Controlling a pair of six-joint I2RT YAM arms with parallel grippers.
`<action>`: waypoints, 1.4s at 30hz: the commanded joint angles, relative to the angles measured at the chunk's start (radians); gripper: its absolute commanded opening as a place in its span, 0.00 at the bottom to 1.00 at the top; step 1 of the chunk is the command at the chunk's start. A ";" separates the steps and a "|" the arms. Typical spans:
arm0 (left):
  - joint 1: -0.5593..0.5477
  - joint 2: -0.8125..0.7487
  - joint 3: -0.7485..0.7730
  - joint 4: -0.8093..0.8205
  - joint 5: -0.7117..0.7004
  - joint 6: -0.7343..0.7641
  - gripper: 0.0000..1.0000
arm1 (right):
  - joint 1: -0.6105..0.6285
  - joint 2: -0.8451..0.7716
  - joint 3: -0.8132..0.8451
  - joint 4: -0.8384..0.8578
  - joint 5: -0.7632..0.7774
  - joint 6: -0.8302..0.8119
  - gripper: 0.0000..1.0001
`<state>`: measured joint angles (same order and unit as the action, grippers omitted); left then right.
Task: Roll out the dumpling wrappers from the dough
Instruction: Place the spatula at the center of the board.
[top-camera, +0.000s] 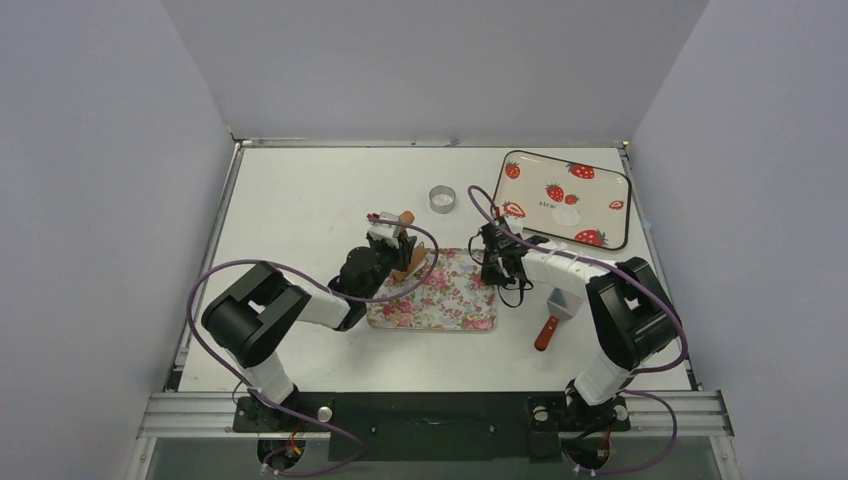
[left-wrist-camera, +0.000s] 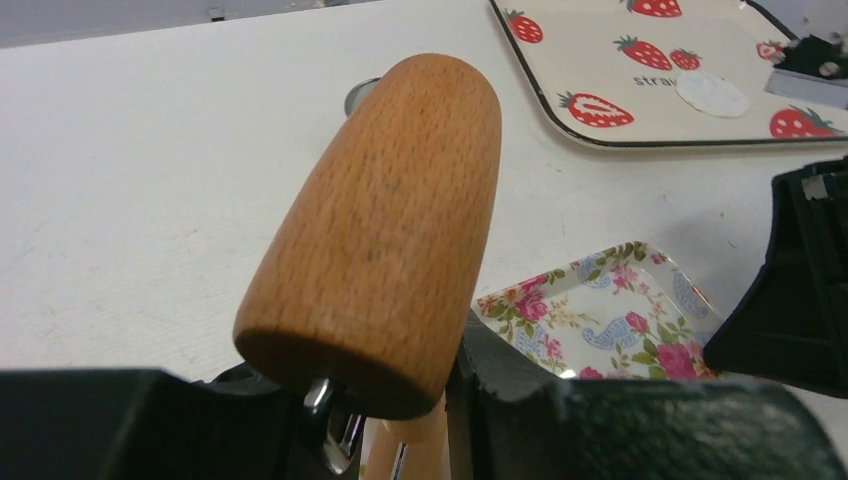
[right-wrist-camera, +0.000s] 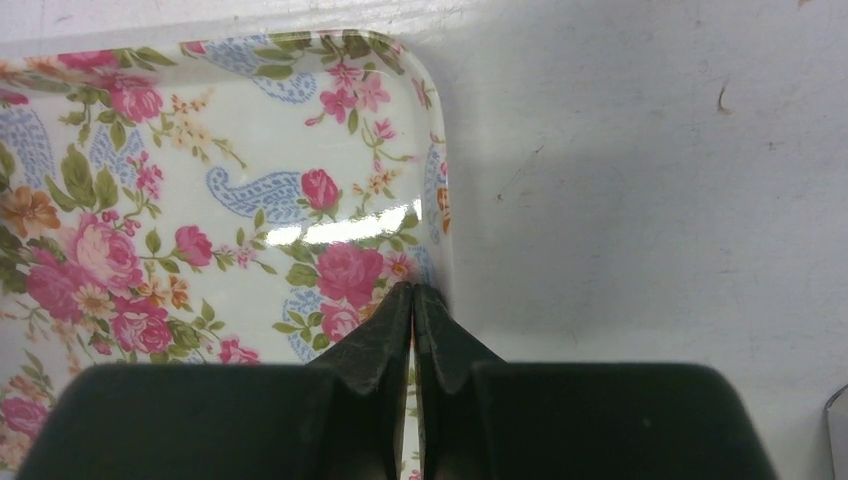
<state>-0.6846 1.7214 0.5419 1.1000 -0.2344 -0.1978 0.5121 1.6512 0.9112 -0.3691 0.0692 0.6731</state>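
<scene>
Robot lab test cell, not a real kitchen; bare white table (top-camera: 300, 200) boxed in by plain grey panels (top-camera: 100, 200); left arm (top-camera: 260, 315) and right arm (top-camera: 620, 310) bolted to an aluminium rail (top-camera: 430, 412); purple cables (top-camera: 200, 285) hanging loose; kitchenware just props: floral tray (top-camera: 455, 305), strawberry tray (top-camera: 600, 170).
</scene>
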 joint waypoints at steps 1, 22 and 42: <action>-0.010 -0.031 -0.044 -0.138 0.180 0.144 0.00 | 0.023 -0.038 0.056 -0.118 0.036 -0.031 0.05; -0.175 -0.159 -0.103 -0.024 0.431 0.207 0.00 | -0.034 -0.061 0.010 -0.075 0.007 0.030 0.34; -0.046 -0.239 0.189 -0.276 0.378 0.130 0.00 | -0.024 -0.002 -0.034 0.017 -0.051 0.034 0.35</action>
<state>-0.8097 1.4757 0.6567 0.8696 0.2584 -0.0753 0.4812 1.6272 0.8852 -0.3790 0.0357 0.7048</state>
